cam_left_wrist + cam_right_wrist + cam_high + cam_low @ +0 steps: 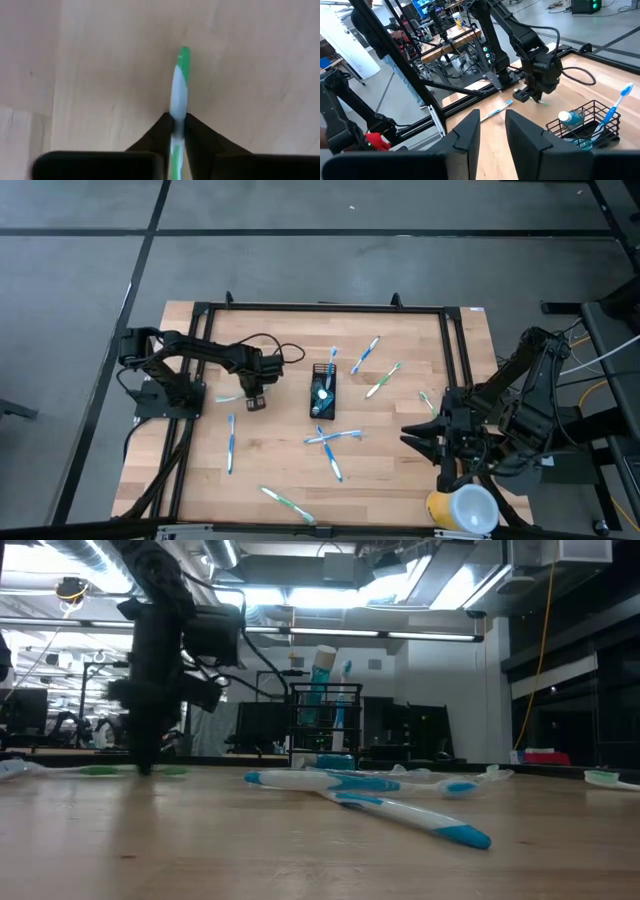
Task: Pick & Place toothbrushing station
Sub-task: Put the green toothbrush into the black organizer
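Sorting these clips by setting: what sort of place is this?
Likely a robotics lab or workshop: two arms at a framed wooden table, exposed ceiling ducts and strip lights, and workbenches crowded with equipment and cables behind.

Left hand [143,765] down on green toothbrush [100,771] beside mesh holder [325,725].

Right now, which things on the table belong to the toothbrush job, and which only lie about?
Part of the job:
- black mesh holder, with a blue tube and one brush inside
- green-white toothbrush, gripped by the left gripper
- loose toothbrushes on the wood

Only lying about:
- yellow-and-white cup by the right gripper, which is open
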You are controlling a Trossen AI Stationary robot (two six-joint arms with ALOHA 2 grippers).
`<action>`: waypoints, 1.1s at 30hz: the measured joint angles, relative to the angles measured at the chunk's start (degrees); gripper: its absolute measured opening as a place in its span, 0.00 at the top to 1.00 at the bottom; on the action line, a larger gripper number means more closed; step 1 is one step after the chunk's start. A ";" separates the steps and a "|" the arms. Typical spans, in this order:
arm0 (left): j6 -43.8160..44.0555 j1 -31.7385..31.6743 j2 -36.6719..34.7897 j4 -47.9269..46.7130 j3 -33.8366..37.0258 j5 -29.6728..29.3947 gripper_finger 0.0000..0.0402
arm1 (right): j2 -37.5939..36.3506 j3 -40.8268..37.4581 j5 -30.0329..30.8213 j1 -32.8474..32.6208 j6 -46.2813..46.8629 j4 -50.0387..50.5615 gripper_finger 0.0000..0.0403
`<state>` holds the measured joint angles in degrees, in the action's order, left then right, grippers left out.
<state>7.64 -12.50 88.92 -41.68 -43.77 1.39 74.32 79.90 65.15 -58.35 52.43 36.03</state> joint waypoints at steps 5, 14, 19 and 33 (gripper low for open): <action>14.14 -3.17 0.06 9.31 0.09 3.10 0.96 | 0.00 0.00 0.26 0.00 -0.37 0.02 0.76; 43.00 -12.57 0.05 32.80 0.03 0.02 0.96 | 0.00 0.00 0.17 -0.23 -0.15 0.57 0.76; 49.75 -16.64 0.05 38.18 0.03 -5.41 0.96 | 0.00 0.00 0.26 -1.09 1.19 0.89 0.76; 39.15 -21.88 -1.05 41.58 0.05 0.71 0.61 | 0.00 0.00 1.97 -1.77 2.64 0.87 0.76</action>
<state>46.79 -34.38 87.87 -0.10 -43.72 2.10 74.32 79.90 67.11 -60.12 55.07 36.91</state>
